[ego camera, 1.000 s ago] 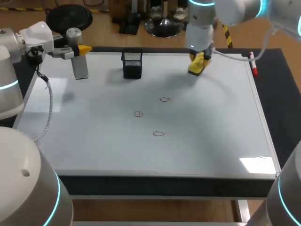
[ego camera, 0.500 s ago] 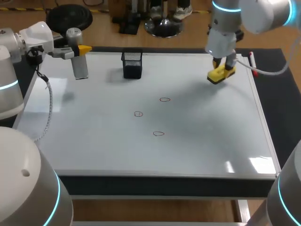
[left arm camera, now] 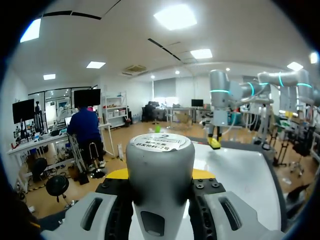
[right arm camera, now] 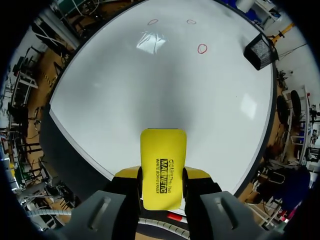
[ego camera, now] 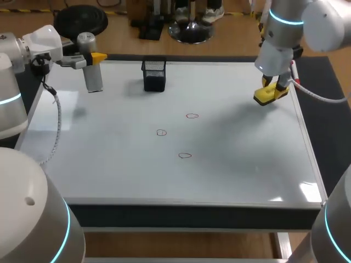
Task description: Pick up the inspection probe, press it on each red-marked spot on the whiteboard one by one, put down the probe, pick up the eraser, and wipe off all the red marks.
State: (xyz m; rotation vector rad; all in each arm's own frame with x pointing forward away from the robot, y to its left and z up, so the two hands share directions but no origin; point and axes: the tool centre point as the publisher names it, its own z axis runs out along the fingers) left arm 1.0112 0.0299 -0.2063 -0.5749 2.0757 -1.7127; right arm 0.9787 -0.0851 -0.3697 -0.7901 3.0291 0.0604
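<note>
The right arm (ego camera: pixel 285 27) makes the one big change. It swings from the middle of the whiteboard's (ego camera: pixel 109 175) far edge out toward the right edge, and now hangs over the far right corner region. The left arm (ego camera: pixel 16 55) does not shift at all and stays at the far left corner.

The right end effector (right arm camera: pixel 161 181) carries the yellow eraser (ego camera: pixel 267 96) along with it. Its fingers are closed on the eraser's two sides, and the eraser's face is turned down toward the board, above it rather than on it as far as I can tell. The left end effector (ego camera: pixel 89 58) keeps its fingers clamped on the grey probe (left arm camera: pixel 160 165), which is held off the board.

The three red marks (ego camera: pixel 191 116), (ego camera: pixel 161 132) and (ego camera: pixel 185 155) near the middle of the board are as they were, all unwiped.

By my reading the wiping step is in hand, though the probe is not yet put down. The swing has taken the eraser further from the marks, so it must come back toward the middle and be lowered onto the nearest mark before any wiping starts.
</note>
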